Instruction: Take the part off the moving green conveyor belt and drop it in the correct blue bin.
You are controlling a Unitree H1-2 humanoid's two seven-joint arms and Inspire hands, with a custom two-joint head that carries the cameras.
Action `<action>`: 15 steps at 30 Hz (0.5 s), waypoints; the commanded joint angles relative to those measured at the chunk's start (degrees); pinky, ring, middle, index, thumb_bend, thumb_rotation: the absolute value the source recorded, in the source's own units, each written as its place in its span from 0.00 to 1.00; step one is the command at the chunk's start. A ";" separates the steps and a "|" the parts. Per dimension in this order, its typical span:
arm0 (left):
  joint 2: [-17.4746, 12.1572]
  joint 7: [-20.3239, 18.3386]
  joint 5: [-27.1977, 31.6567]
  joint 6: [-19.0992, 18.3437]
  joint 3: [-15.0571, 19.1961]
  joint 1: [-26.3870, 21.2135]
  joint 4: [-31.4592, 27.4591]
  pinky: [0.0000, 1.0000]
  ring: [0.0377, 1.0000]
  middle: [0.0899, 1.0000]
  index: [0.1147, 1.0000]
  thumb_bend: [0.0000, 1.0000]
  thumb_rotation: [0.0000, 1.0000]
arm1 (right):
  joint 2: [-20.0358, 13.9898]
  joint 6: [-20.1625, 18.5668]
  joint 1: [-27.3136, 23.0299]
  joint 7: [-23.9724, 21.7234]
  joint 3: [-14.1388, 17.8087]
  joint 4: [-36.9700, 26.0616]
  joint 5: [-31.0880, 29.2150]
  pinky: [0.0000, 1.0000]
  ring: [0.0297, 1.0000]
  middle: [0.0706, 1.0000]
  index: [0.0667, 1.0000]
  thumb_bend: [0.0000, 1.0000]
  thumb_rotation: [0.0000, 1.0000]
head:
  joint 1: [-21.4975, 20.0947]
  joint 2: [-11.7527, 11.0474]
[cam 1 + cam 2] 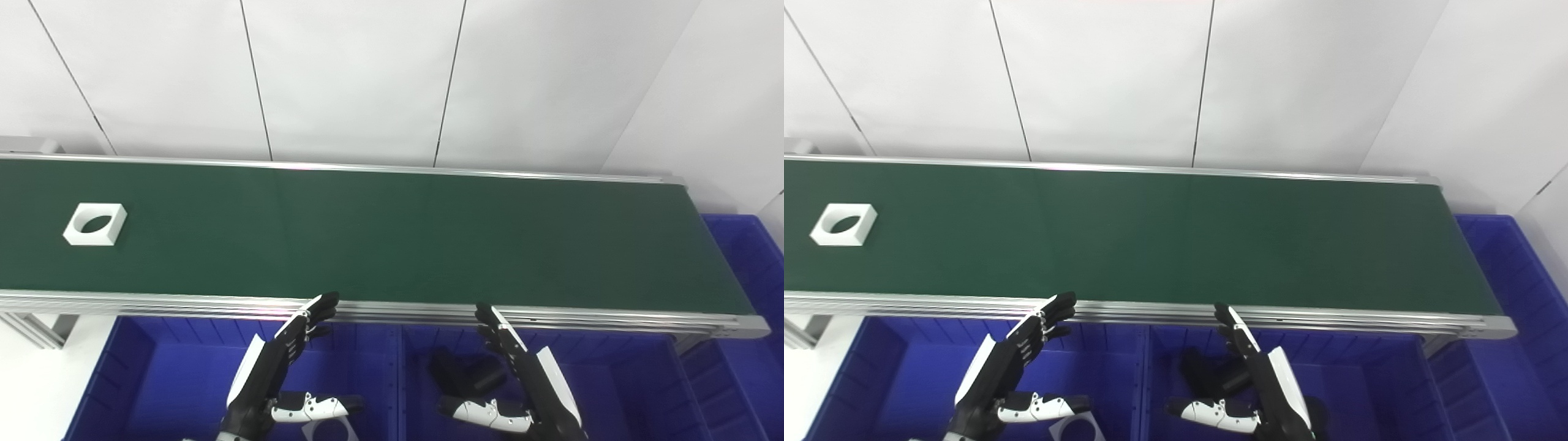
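The white part lay near the left end of the green conveyor belt, well to the left of both empty hands, nearer the left hand than the right hand, fingers apart.

White part on green belt

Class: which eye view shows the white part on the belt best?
The left eye view: the part sits well inside the frame, its hole clear. The right eye view shows the same part whole, but close to the left edge.
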State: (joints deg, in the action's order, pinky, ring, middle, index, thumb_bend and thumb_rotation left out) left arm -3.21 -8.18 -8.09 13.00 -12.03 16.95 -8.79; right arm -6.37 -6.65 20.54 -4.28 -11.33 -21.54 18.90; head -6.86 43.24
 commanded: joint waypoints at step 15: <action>0.27 0.43 0.18 1.64 -0.33 -0.30 -1.13 0.81 0.87 0.88 0.85 0.82 0.26 | -0.46 1.25 -0.34 -0.61 0.02 -1.82 -0.31 0.88 0.91 0.92 0.95 0.82 0.34 | 1.01 -0.32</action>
State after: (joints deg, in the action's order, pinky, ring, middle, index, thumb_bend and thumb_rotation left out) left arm -3.19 -8.18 -8.09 13.00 -12.10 17.08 -8.78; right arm -6.60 -6.65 20.53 -4.91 -11.35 -21.61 18.90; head -6.50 43.07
